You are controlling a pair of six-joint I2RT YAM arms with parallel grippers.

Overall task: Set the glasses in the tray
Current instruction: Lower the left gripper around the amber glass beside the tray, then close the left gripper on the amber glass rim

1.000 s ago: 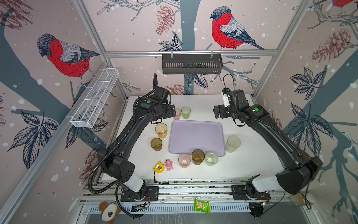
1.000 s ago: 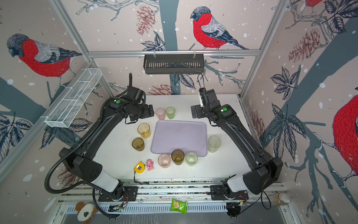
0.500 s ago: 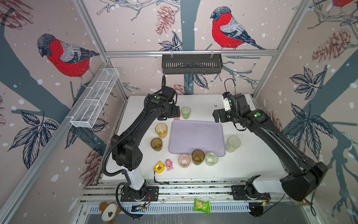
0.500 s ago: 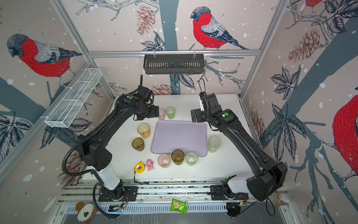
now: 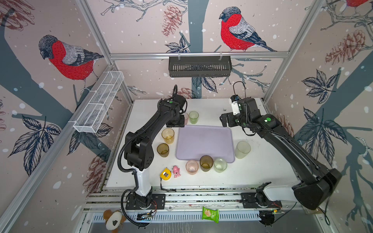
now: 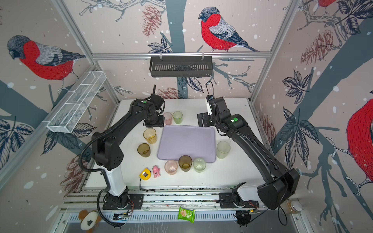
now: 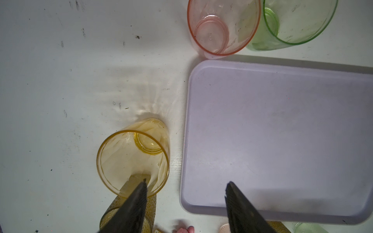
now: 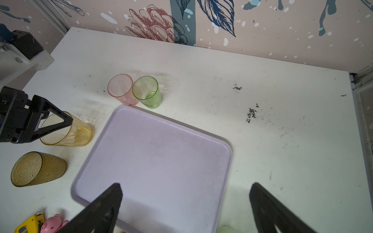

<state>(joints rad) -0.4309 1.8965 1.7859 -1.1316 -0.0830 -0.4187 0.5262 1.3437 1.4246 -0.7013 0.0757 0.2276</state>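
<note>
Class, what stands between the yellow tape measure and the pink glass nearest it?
A small pink toy figure stands between the tape measure and that pink glass, seen in both top views.

Lavender tray (image 5: 204, 141) flat, table (image 5: 262, 171) centre; eight translucent glasses (image 5: 167, 135) upright around it (all just outside rim).

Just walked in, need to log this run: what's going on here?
Two robot arms are loading glasses into the lavender tray, which holds none yet. The left gripper is over the amber glass by one far corner, fingers apart, one above the glass's mouth, one above the tray; nothing is gripped. The right gripper hangs open over the other far corner. The other glasses stand on the table around the tray.
</note>
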